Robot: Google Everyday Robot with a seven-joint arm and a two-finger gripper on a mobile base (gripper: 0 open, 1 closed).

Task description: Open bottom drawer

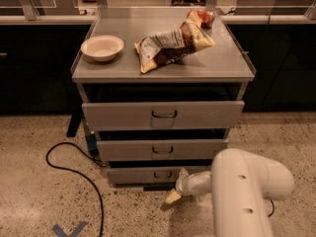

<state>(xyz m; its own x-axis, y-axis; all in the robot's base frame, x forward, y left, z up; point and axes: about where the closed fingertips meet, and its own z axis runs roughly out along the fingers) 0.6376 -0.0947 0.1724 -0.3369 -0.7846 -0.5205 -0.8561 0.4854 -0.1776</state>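
The bottom drawer is the narrowest, shortest grey front of three in the grey metal cabinet, with a small dark loop handle at its centre. It stands slightly pulled out, a dark gap above it. My gripper is low near the floor, just right of and below the handle, in front of the drawer's lower edge. It hangs from my white arm, which fills the lower right. The mid-sized drawer and the widest drawer above also stand slightly out.
On the cabinet top lie a white bowl and crumpled snack bags. A black cable loops over the speckled floor at left. Blue tape marks the floor. Dark counters stand behind.
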